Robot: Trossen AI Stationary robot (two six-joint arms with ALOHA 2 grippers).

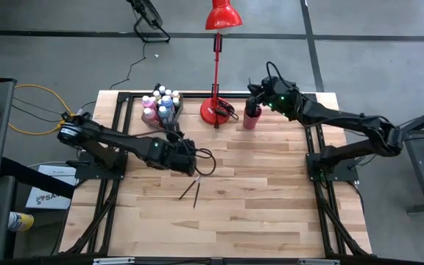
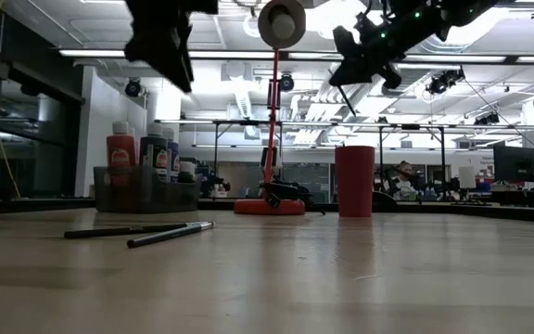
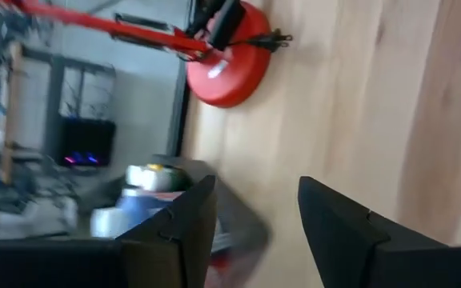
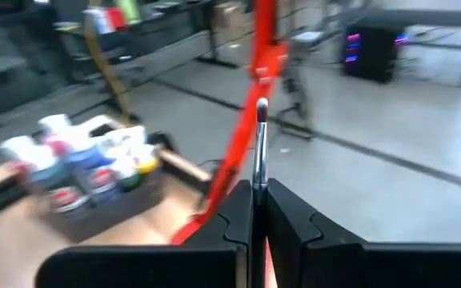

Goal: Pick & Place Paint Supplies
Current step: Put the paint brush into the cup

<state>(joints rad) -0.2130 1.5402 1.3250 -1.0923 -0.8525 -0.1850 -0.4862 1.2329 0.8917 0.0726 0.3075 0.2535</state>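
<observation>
- Paintbrushes (image 2: 137, 232), two thin dark-handled sticks with metal ferrules, lie crossed on the pale wood-plank table (image 1: 271, 191), nearest the front edge and well in front of the red desk lamp (image 1: 216, 110).
- Left gripper (image 1: 190, 156) hangs above the table between those brushes and the lamp's round base, its two flat dark fingers (image 3: 174, 232) parted with nothing between them.
- Translucent grey bin (image 2: 146, 195) stands left of the lamp base, packed with small white-capped paint bottles (image 1: 159, 104) in pink, blue and white, all upright.
- Dark red cylindrical cup (image 2: 354, 181) stands just right of the lamp base.
- Right gripper (image 1: 255, 94) hovers over that cup, fingers clenched on a third slim paintbrush (image 4: 259, 152) whose metal ferrule sticks out past them.
- Beyond the lamp stretches a grey floor and a bright workshop with ceiling strip lights.
</observation>
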